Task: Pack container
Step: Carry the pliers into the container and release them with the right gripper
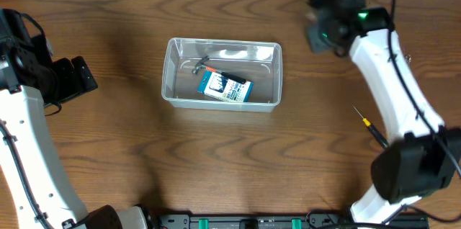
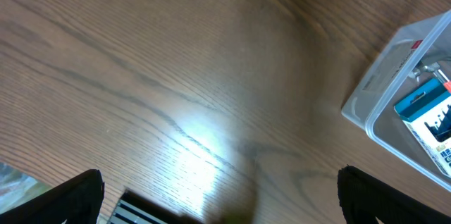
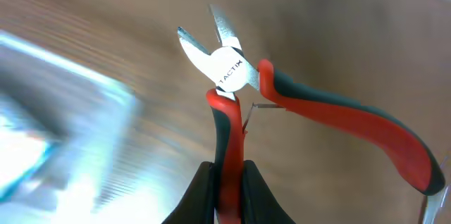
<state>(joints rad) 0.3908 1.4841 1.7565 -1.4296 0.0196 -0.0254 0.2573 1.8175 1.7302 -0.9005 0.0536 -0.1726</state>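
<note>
The right fingers point(image 3: 199, 199) clamp one red handle of the cutters point(image 3: 229, 69), held off the right end of the clear container point(image 1: 170, 70) mid counter point(image 1: 108, 157), probably for dropping in, while the left fingers point(image 2: 70, 199) hang spread and empty

Clear open container point(image 1: 167, 78), upright, partly filled

1. Side cutters point(image 3: 229, 69) pinched between the right gripper point(image 3: 227, 182) fingers point(image 3: 201, 199): bright bare-metal head, smooth red and dark grey plastic-looking grips.
2. Those fingers: black, matt.
3. Table point(image 2: 176, 76) below the left gripper point(image 2: 218, 182): brown wood grain, smooth, with a soft sheen.
4. Container point(image 2: 380, 86) off to one side of its fingers: clear, glossy plastic.
</note>
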